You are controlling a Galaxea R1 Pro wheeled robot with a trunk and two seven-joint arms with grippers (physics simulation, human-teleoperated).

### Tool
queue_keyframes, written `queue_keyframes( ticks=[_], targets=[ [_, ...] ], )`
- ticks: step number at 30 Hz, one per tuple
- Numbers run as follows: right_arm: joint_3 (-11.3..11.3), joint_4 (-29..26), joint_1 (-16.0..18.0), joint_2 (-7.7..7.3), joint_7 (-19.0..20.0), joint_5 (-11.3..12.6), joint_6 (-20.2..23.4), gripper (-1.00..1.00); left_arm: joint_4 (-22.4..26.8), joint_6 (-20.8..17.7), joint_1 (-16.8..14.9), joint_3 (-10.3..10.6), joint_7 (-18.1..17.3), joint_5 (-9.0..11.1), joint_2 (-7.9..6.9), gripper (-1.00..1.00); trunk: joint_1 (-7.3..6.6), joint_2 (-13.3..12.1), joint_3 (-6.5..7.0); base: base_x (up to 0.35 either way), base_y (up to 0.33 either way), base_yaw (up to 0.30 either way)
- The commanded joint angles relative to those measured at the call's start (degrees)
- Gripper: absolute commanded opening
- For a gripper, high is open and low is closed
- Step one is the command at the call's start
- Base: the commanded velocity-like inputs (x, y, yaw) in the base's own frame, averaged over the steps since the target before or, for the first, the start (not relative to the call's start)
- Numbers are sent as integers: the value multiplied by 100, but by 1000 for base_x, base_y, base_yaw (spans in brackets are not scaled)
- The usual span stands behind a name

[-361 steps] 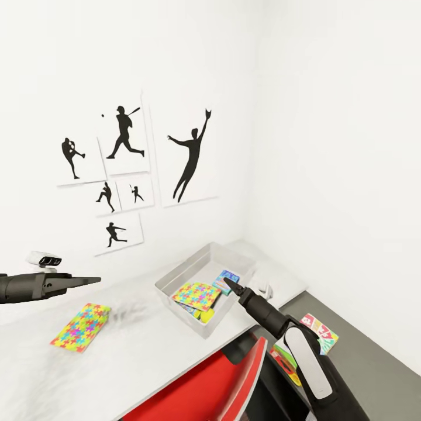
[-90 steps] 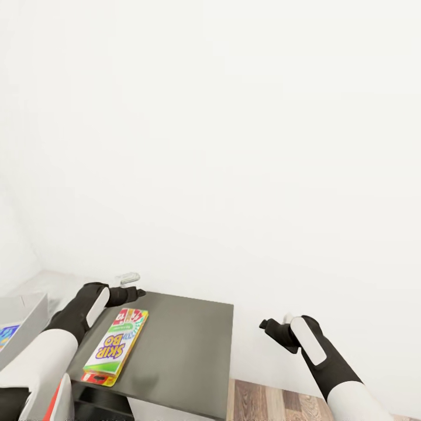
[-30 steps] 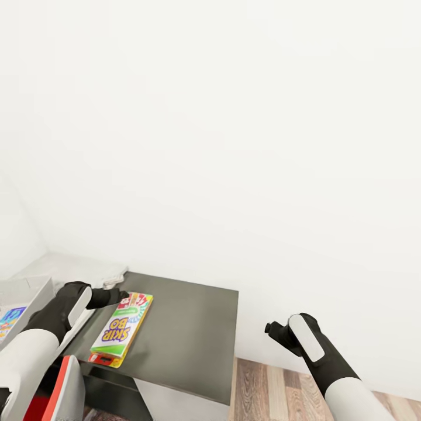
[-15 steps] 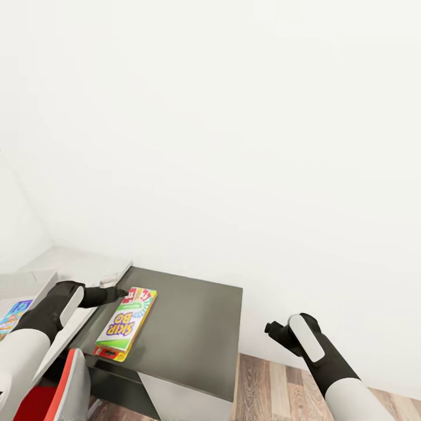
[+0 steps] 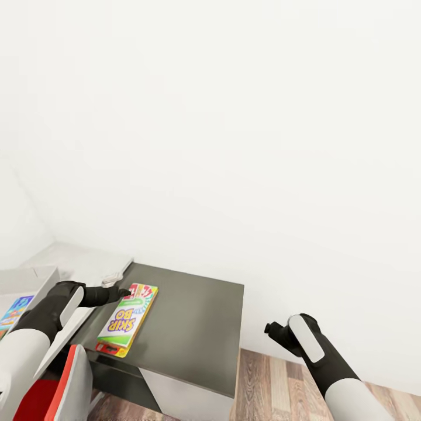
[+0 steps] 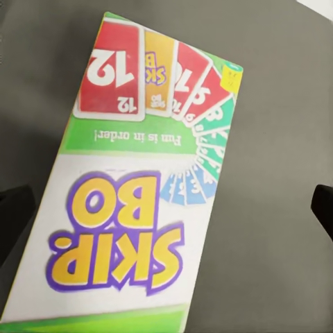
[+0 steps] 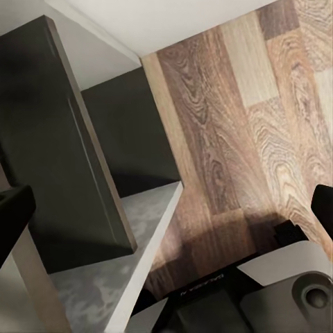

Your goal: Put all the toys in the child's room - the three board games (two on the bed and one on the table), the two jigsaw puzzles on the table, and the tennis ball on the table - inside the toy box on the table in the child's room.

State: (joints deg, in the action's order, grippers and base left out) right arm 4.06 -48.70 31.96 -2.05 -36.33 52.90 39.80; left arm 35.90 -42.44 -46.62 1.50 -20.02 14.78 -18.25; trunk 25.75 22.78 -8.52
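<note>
The left gripper (image 5: 124, 292) hangs just over the far end of the SKIP-BO board game (image 5: 127, 318), its fingers (image 6: 15, 216) spread wide apart, one at each side of the box in the left wrist view, with nothing between them. The board game (image 6: 132, 201) lies flat on the dark-grey wing (image 5: 193, 327) of the table, near the wing's edge that adjoins the light-grey table top (image 5: 82, 264). Beyond the board game from the wing's free end, the toy box (image 5: 26, 279) stands on the light-grey top, with a blue printed box (image 5: 13, 311) showing inside it. A red chair back (image 5: 70, 386) stands below the board game's near end. The right gripper (image 5: 270, 328) hovers off the wing's free end, above the wood-plank floor (image 7: 236, 118); its fingers (image 7: 14, 215) stand wide apart, empty.
</note>
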Motion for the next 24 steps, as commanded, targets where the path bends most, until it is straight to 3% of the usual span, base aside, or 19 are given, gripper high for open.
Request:
queue_keyframes(
  ticks=[1, 24],
  targets=[
    [25, -8, 5, -10, -59, 59, 2, 100, 5, -27, -5, 16, 0, 25, -5, 100, 3, 13, -22, 0, 0, 1],
    [25, -8, 6, -22, -59, 56, 2, 100, 5, -20, -5, 26, 8, 25, 7, 100, 3, 13, -239, 0, 0, 0]
  ],
)
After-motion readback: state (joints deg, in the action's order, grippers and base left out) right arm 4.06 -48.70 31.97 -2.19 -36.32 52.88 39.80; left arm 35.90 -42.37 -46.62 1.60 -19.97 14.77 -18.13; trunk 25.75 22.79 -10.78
